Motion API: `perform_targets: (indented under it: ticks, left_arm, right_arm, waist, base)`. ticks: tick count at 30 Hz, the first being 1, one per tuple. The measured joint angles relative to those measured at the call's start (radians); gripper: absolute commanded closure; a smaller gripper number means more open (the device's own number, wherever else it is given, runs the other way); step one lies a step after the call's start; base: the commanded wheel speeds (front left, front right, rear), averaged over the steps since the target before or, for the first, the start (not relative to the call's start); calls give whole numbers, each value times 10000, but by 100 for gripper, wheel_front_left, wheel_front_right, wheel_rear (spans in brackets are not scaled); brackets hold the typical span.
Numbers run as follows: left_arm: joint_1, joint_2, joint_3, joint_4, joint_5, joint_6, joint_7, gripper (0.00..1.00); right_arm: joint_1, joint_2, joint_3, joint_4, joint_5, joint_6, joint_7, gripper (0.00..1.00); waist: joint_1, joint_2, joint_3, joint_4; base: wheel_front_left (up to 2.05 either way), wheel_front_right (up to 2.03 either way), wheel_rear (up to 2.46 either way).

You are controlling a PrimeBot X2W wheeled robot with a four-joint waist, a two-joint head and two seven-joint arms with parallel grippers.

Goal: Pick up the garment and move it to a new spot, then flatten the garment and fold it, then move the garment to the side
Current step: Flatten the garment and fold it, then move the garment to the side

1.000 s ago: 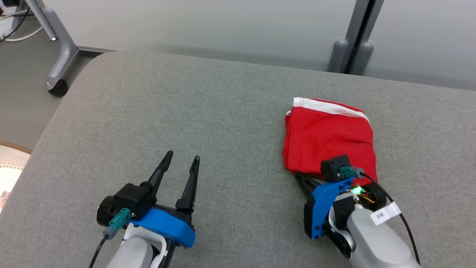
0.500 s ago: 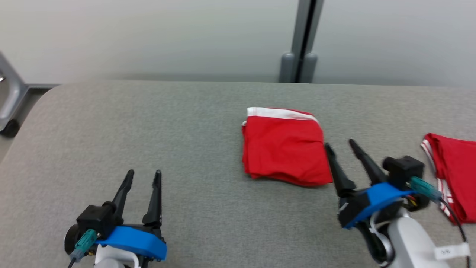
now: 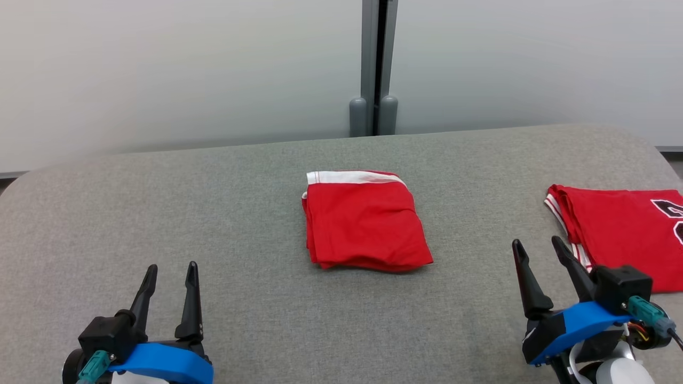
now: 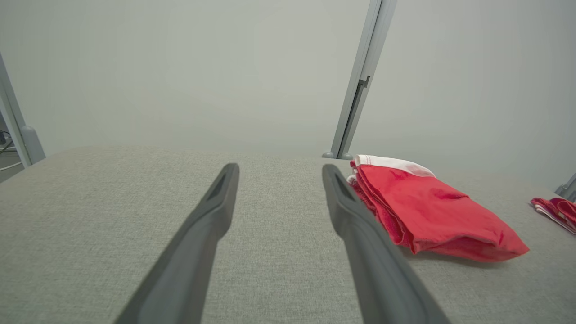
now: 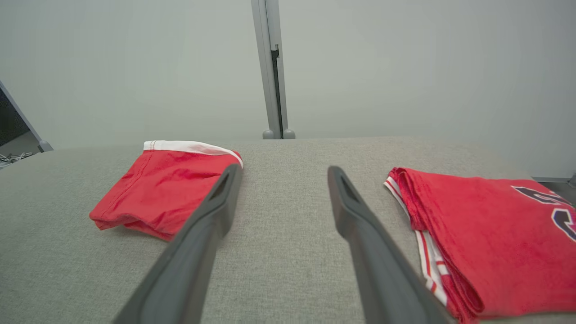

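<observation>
Base of left gripper point(image 3: 173, 265) cropped at the head view's bottom edge; red jersey point(image 3: 621, 234) at far right runs off the side, its dark print only partly legible. Grey fabric tabletop point(image 3: 213, 213), pale wall panels point(image 3: 160, 69) behind, grey post point(image 3: 373, 64) at centre. Folded red shorts point(image 3: 365, 224), white waistband, lie mid-table between and beyond the grippers, touching neither; left fingers spread and empty, right gripper point(image 3: 536, 241) likewise, just beside the jersey's striped edge.

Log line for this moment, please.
folded red garment: centre of grey surface, untouched | left gripper: open, empty | right gripper: open, empty | red jersey: far right
</observation>
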Motion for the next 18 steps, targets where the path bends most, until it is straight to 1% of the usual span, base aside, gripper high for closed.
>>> perform_targets:
  ticks: [6, 18]
  left_arm:
    - [113, -2, 61, -23, 107, 10, 0, 0]
    - [151, -65, 8, -104, 201, 86, 0, 0]
  right_arm:
    - [149, 17, 82, -138, 121, 0, 86, 0]
    - [198, 23, 117, -190, 481, 0, 376, 0]
  waist:
    - [0, 0, -40, -70]
    - [0, 0, 72, 95]
  base:
    - [0, 0, 0]
    - [0, 0, 0]
